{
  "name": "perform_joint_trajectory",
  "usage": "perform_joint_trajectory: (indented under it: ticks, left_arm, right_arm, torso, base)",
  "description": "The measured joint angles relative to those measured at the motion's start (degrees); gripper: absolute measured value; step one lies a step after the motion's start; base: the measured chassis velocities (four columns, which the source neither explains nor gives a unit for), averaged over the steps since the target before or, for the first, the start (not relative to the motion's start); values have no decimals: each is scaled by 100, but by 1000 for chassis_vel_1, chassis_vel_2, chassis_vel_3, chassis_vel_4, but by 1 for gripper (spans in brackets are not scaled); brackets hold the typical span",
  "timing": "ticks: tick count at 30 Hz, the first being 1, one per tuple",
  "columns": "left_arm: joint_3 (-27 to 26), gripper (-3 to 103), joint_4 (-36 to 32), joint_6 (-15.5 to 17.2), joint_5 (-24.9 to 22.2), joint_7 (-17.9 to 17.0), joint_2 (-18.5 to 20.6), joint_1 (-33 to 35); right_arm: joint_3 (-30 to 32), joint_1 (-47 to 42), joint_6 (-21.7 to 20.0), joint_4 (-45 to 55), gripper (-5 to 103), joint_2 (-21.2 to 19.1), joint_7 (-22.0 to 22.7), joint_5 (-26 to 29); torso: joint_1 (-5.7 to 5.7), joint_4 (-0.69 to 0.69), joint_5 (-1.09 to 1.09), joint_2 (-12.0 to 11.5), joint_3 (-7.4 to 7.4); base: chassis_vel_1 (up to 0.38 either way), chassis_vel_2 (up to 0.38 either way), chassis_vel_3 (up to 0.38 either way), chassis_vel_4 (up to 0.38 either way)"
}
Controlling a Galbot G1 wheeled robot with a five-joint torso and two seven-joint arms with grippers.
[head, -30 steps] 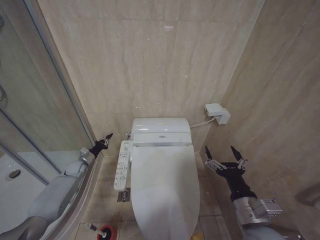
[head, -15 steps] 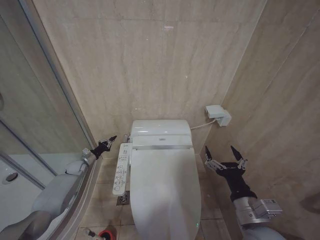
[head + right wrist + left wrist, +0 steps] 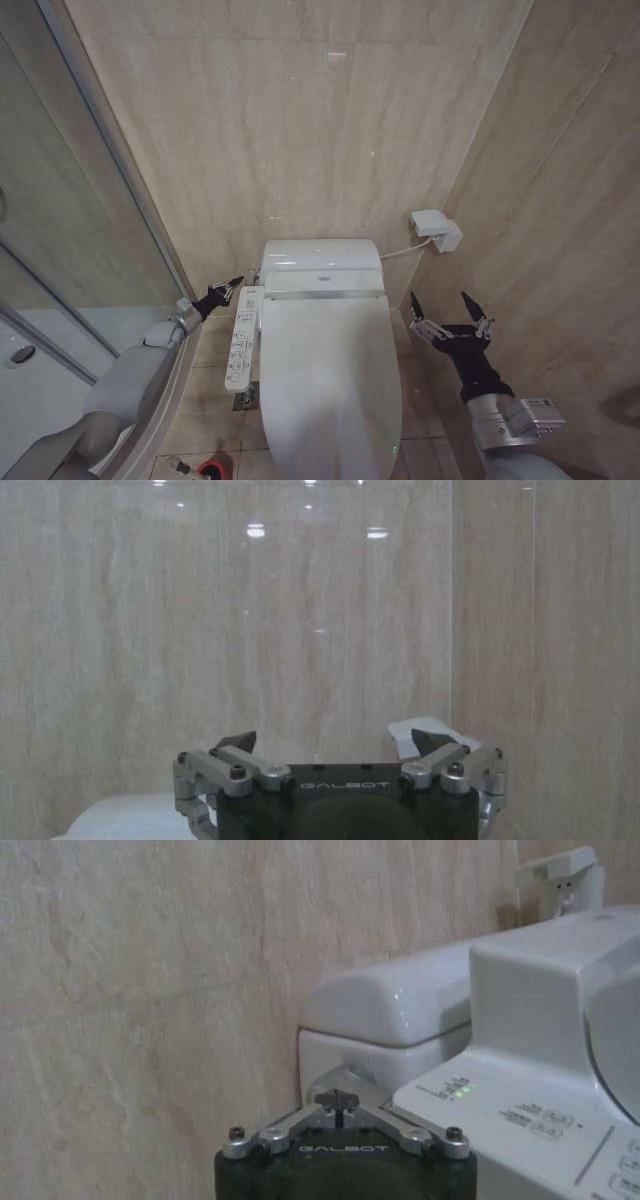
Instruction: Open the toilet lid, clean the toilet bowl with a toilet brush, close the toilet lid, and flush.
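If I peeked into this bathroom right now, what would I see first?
First you'd spot the big white toilet with the toilet lid shut, sitting in the middle against the beige wall. Then two robot arms: the left gripper, shut, reaches toward the flush lever on the toilet's left side, and the right gripper hangs open beside its right side. The red holder of the toilet brush peeks up from the floor.

One toilet lid (image 3: 330,385), shut. One toilet brush (image 3: 205,469). One control panel (image 3: 241,337). One wall box (image 3: 435,229). Two grippers: left gripper (image 3: 230,289), right gripper (image 3: 449,307).
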Motion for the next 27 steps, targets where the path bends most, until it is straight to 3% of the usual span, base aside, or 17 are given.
perform_joint_trajectory:
  ticks: [27]
  left_arm:
    - [-26, 0, 709, -162, 236, 333, -288, -328]
  right_arm:
    - [0, 0, 0, 0, 100, 0, 0, 0]
  torso:
    - [0, 1, 2, 0, -1]
  base:
    - [0, 0, 0, 0]
